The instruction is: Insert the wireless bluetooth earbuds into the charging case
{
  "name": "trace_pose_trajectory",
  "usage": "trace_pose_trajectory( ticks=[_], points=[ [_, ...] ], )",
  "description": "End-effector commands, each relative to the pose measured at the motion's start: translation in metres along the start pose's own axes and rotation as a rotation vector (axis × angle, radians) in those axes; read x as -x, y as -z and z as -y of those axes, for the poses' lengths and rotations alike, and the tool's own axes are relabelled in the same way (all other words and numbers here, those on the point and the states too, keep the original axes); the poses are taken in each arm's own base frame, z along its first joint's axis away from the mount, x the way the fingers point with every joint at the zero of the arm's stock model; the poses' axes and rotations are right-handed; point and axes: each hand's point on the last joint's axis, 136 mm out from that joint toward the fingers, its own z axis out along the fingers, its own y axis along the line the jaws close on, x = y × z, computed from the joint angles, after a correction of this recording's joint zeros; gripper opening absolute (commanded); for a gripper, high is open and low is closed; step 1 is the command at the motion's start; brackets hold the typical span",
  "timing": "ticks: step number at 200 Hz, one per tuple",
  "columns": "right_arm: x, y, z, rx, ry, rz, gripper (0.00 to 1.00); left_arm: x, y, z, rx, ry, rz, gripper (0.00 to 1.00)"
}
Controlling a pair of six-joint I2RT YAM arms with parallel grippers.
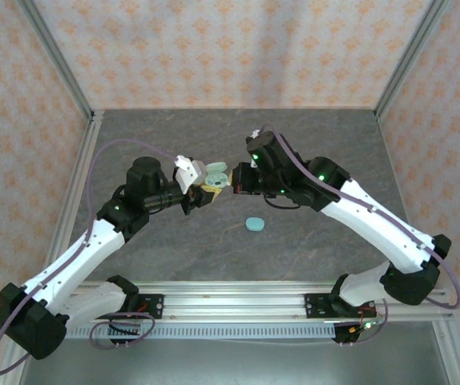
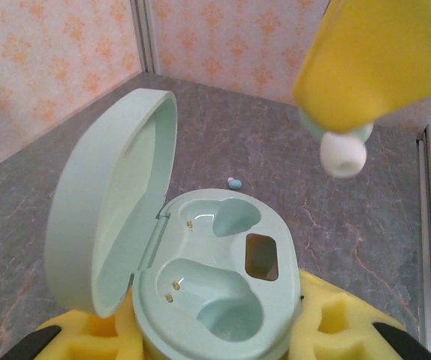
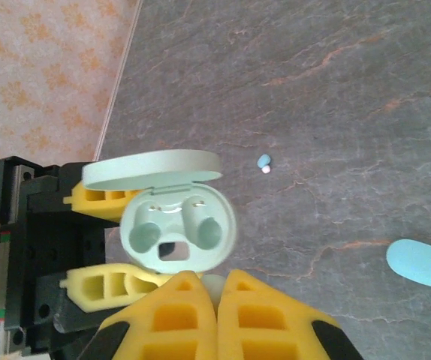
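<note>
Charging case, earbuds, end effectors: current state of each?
charging case: lid open, both wells empty.
left end effector: shut on the charging case.
held earbud: above the charging case, not seated.
right end effector: shut on the held earbud.
loose earbud: lying on the table.
blue case: closed, on the table.

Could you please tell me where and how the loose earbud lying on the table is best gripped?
Probably by its blue body, from straight above: the earbud lies flat on the table with its white tip pointing sideways. Pinching across the body leaves the tip free to seat in the case.
</note>
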Motion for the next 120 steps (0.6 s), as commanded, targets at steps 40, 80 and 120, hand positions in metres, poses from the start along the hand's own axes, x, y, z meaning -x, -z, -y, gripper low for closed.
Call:
trace_pose_trajectory(
  ticks=[40, 80, 120],
  points=[
    [0.013, -0.006, -0.032, 0.076, 0.025, 0.023, 0.02, 0.010, -0.001, 0.001, 0.003, -0.014, 0.030, 0.10],
    [0.010, -0.016, -0.034, 0.068, 0.031, 0.004, 0.02, 0.012, 0.001, 0.003, 0.002, -0.016, 0.034, 0.10],
    [0.007, -0.023, -0.032, 0.053, 0.034, -0.013, 0.02, 0.012, 0.001, 0.005, -0.001, -0.018, 0.033, 0.10]
  ],
)
